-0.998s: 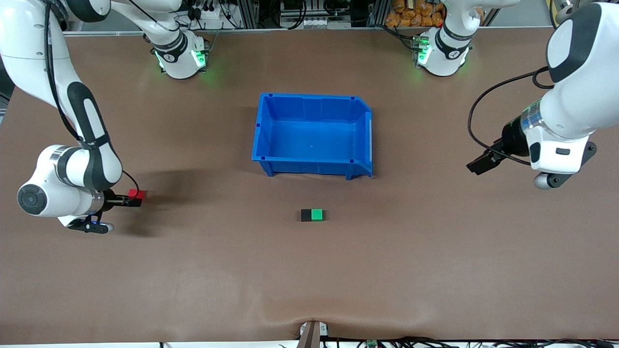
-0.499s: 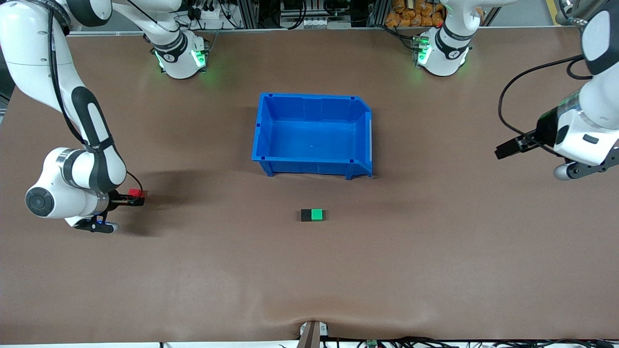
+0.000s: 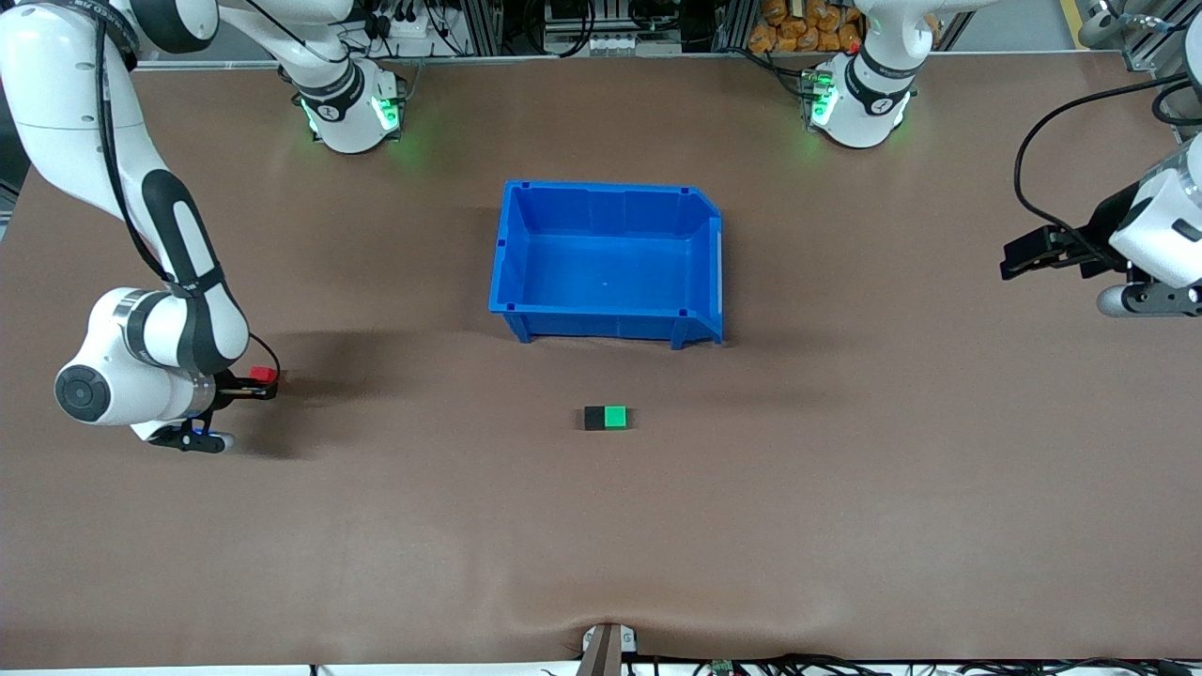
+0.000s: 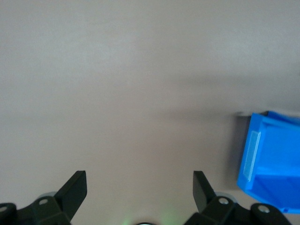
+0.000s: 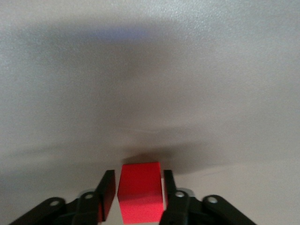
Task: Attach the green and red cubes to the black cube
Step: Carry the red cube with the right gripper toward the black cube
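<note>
The red cube (image 3: 265,375) sits between the fingers of my right gripper (image 3: 260,384), low at the table near the right arm's end. In the right wrist view the fingers stand either side of the red cube (image 5: 140,192); the right gripper (image 5: 138,179) is closing but not yet shut on it. The green cube (image 3: 616,417) and the black cube (image 3: 593,419) lie joined side by side mid-table, nearer to the front camera than the blue bin. My left gripper (image 3: 1020,257) hangs open and empty over the left arm's end of the table; its fingers (image 4: 75,187) stand wide apart.
An empty blue bin (image 3: 606,189) stands in the middle of the table; one of its corners (image 4: 267,164) shows in the left wrist view. Brown table surface lies between the red cube and the joined pair.
My right gripper has begun to close on the red cube. The left arm has drawn back toward its own end of the table, still open.
</note>
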### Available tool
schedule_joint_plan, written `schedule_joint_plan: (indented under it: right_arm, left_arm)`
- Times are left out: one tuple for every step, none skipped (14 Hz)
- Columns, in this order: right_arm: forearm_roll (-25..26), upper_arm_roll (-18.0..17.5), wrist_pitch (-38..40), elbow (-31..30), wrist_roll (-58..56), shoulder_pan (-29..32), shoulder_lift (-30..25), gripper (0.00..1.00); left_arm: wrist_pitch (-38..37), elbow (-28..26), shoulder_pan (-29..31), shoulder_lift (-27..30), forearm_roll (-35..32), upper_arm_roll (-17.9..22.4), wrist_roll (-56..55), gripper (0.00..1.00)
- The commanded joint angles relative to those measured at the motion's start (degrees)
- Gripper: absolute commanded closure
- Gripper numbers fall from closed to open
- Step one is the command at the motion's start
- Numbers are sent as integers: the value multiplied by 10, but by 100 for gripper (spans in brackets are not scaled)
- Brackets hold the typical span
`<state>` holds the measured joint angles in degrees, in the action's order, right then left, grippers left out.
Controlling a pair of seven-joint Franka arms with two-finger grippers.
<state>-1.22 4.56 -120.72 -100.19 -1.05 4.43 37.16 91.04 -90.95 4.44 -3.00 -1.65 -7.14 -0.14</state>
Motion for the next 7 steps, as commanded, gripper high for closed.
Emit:
schedule_joint_plan:
  right_arm:
    - [-8,-2,0,4,-1,1,4,74]
    - [-9,-2,1,4,0,1,4,83]
    - [-13,-2,2,4,3,0,4,89]
    - [-19,-2,5,5,7,0,4,94]
    - [-20,-2,7,7,10,0,4,95]
    - [-20,-2,7,10,15,0,3,100]
    - [-20,-2,7,13,23,0,4,100]
  left_arm:
    - [-1,-16,2,24,-10,-4,19,0]
    - [-1,-16,2,24,-10,-8,15,0]
    - [-1,-15,1,26,-10,-9,15,0]
    - [-1,-14,1,29,-10,-10,15,0]
    - [-2,-13,1,30,-10,-10,15,0]
    - [-12,-11,0,31,-10,-11,14,0]
    - [-15,-7,-1,32,-9,-11,13,0]
